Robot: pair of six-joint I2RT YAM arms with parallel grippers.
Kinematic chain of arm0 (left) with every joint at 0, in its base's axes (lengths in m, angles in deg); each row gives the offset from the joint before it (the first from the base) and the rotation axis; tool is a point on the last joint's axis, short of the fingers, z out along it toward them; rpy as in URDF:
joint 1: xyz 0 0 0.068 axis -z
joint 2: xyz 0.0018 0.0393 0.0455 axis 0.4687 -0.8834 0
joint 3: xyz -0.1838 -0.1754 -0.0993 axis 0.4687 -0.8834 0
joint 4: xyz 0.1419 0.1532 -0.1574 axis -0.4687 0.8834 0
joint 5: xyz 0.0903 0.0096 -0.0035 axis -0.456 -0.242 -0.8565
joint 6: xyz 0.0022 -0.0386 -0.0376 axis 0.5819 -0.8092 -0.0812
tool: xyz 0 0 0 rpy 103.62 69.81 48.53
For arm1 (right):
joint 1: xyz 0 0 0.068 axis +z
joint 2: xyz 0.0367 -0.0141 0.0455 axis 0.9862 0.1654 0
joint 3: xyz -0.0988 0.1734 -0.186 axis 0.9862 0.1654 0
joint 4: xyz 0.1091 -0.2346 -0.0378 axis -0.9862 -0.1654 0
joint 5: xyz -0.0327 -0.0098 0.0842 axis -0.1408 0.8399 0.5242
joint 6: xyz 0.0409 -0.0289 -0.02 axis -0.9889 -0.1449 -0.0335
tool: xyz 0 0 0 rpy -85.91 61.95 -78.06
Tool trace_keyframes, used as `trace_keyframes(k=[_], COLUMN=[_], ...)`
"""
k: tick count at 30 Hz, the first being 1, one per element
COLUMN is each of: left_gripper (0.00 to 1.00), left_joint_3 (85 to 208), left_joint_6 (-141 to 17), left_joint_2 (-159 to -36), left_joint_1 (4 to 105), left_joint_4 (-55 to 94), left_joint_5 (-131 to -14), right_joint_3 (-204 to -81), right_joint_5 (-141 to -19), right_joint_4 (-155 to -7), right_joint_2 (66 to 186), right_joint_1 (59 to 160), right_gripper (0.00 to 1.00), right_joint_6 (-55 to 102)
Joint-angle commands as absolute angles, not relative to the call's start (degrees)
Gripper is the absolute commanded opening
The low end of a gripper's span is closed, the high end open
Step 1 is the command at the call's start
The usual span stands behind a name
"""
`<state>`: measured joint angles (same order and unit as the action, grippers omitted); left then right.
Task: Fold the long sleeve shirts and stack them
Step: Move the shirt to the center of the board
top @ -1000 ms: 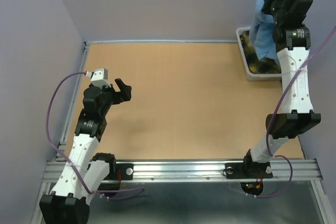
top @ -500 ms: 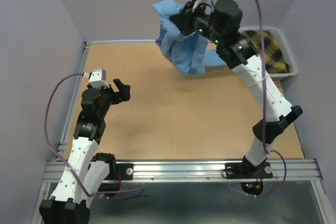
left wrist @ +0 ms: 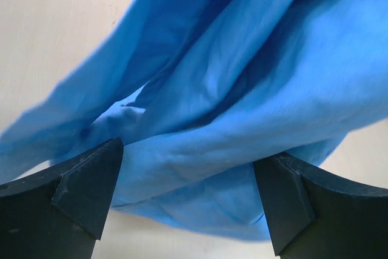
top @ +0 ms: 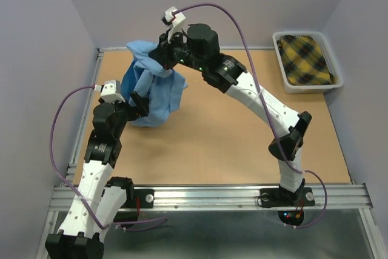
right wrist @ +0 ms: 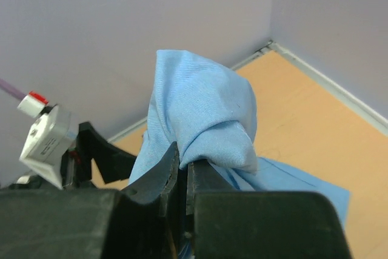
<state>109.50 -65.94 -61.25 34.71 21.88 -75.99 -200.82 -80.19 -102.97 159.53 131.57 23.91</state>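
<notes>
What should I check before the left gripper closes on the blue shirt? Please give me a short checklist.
1. Right gripper shut on shirt: ok.
2. Left gripper open wide: ok.
3. Shirt away from the bin, over the table: ok.
4. Cloth between the left fingers: cannot tell; it hangs just ahead of them.
5. Which part (sleeve, collar, hem) faces the left gripper: cannot tell, the cloth is bunched.
6. Shirt spread flat for folding: not ok, it hangs in a bunch.
</notes>
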Motion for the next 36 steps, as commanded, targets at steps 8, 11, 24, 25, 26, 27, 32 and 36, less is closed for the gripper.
trace_keyframes(k=[8,11,24,25,26,27,32,36], left_gripper=[0.98,0.98,0.98,0.98,0.98,0.98,0.99,0.98], left_joint_3=[108.7,108.6,109.1,109.4,109.9,110.4,116.0,119.7], left_joint_6=[-65.5,-65.6,-66.4,-66.4,-66.7,-67.1,-71.3,-74.2], left_joint_2=[-61.0,-61.7,-69.3,-70.3,-71.3,-73.8,-82.6,-89.8], left_joint_1=[35.1,35.1,35.2,35.2,35.2,35.2,35.2,35.2], left_joint_4=[19.1,19.0,19.1,19.1,19.3,19.4,21.2,21.1], left_joint_5=[-75.4,-74.8,-69.4,-69.3,-69.3,-69.2,-68.9,-69.0], right_joint_3=[-164.6,-154.3,-142.5,-139.0,-137.3,-135.3,-124.1,-114.4], right_joint_5=[-102.7,-100.8,-99.4,-98.4,-97.6,-96.9,-100.4,-102.4], right_joint_4=[-94.0,-94.2,-101.4,-101.5,-101.6,-101.6,-101.7,-101.6], right_joint_2=[139.8,138.3,130.6,129.5,128.6,126.8,121.8,118.5], right_joint_1=[121.8,112.7,105.1,105.2,105.3,105.4,107.1,107.6], right_gripper=[0.21,0.48,1.00,1.00,1.00,1.00,0.98,0.96], right_joint_6=[9.2,3.9,3.7,2.8,1.8,0.1,-9.0,-20.6])
